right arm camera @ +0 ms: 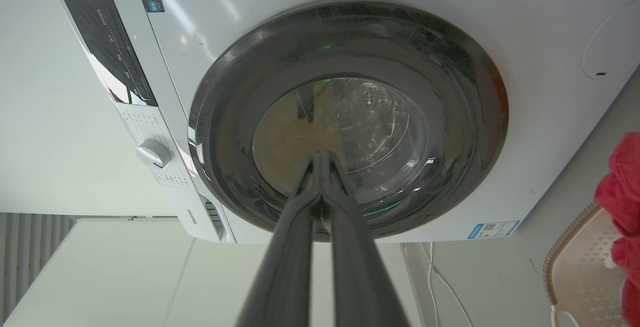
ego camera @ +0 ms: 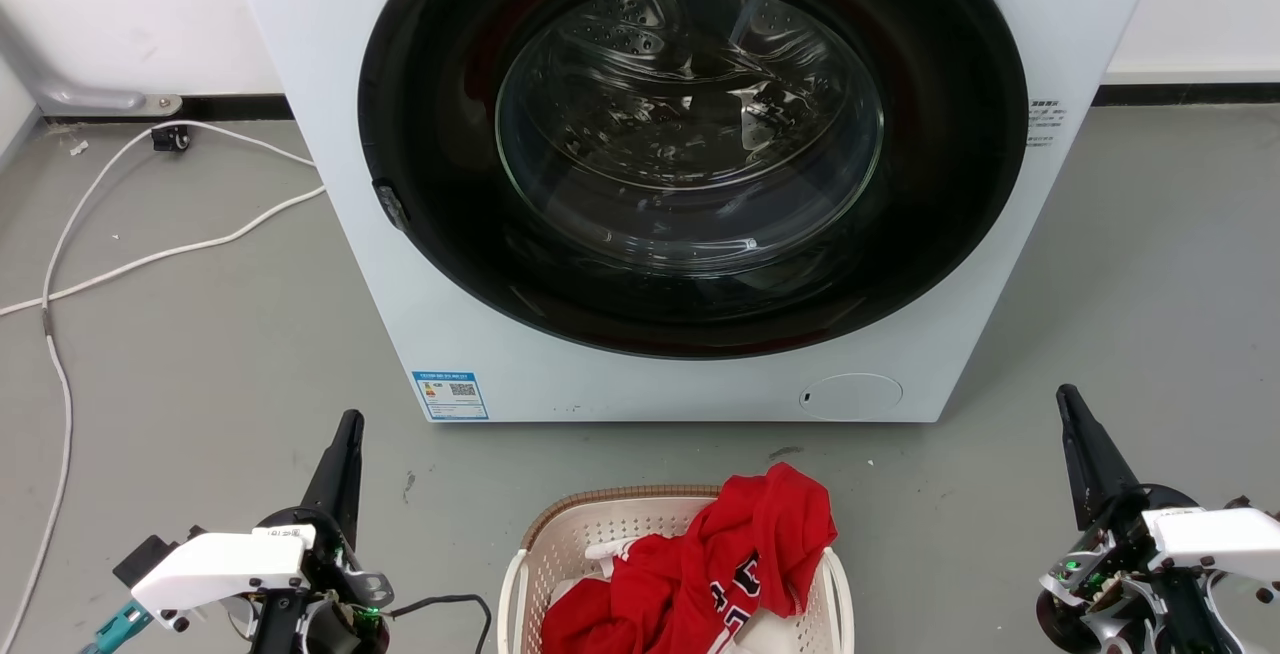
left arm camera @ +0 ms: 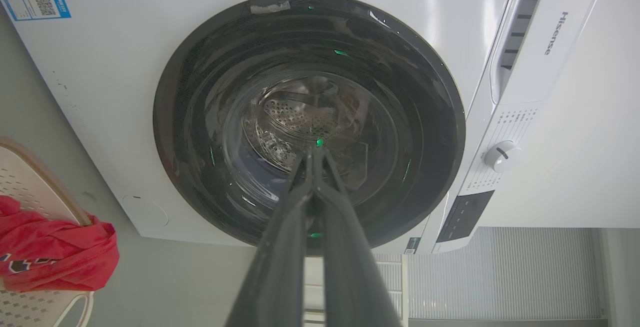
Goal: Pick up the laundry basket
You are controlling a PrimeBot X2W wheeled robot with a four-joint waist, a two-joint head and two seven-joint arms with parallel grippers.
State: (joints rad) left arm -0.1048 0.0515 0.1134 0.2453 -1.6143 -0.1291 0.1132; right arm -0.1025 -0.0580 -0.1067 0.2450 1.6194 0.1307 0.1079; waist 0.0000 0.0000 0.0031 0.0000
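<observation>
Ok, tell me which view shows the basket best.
The head view. The basket sits at bottom centre, showing its far rim, both side walls and the jersey inside, though its near end is cut off. The left wrist view catches one corner at its left edge, the right wrist view a corner at lower right.

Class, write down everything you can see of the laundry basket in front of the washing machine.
The laundry basket is a cream, perforated plastic tub with rounded corners, a brown woven-look rim and white side handles. It stands upright on the grey floor, in front of the washing machine and apart from it, its near end cut off by the head view's bottom edge. A red jersey lies heaped inside, draped over the far right rim. A white cloth also lies inside, partly beneath the jersey.
</observation>
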